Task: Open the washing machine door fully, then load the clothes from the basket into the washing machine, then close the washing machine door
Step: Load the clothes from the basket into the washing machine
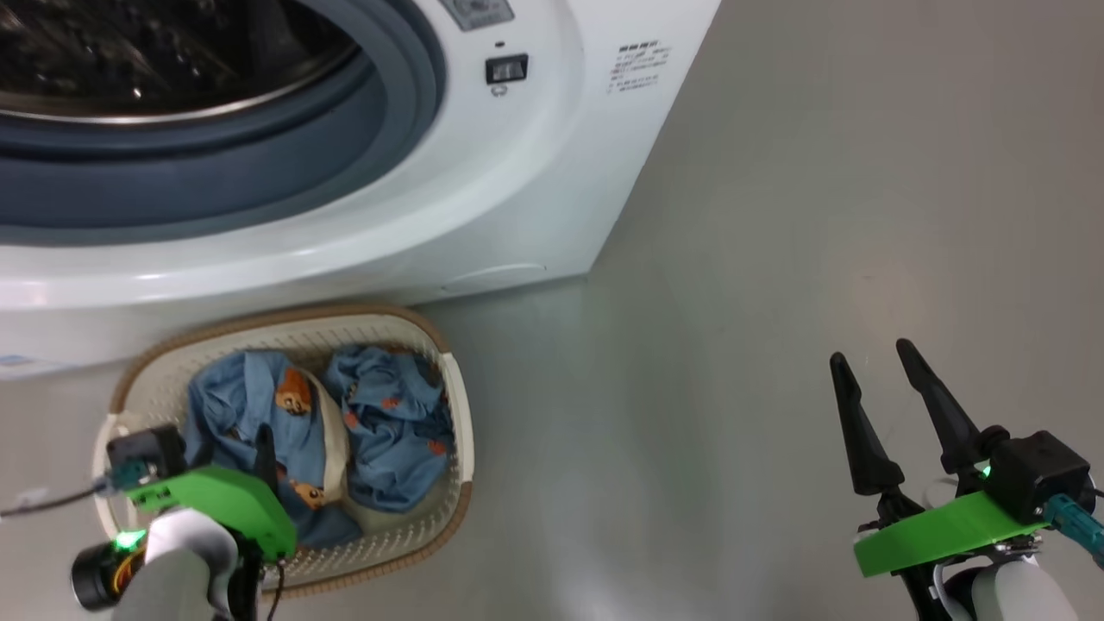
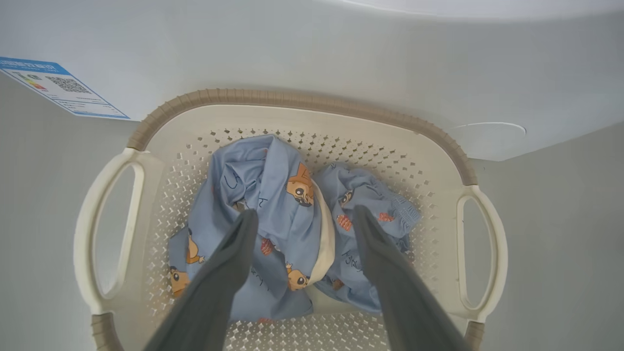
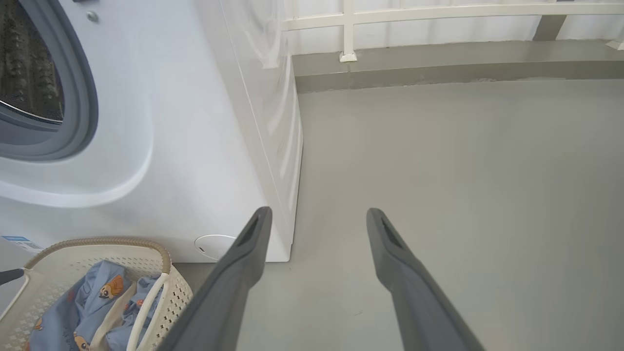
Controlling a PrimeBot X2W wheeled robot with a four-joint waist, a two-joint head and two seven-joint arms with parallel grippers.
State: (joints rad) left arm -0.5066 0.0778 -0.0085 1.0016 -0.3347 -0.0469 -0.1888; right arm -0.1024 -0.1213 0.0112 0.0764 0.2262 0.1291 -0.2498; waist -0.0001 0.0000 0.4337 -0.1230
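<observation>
While left gripper (image 2: 304,212) hangs spread above clothes (image 2: 273,185) in basket (image 2: 302,100), right gripper (image 1: 870,352) splayed, well aside.

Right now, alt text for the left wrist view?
The open left tool hangs over the clothes, two blue bear-print garments heaped in the basket. The white washing machine stands right behind it.

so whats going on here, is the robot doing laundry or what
Yes, a two-armed robot is loading laundry. The washing machine has its drum opening uncovered. The left gripper is open, its fingers spread above the blue bear-print clothes, which lie in the basket in front of the machine. Nothing is gripped yet. The right gripper is open and holds nothing, over the floor to the machine's right.
</observation>
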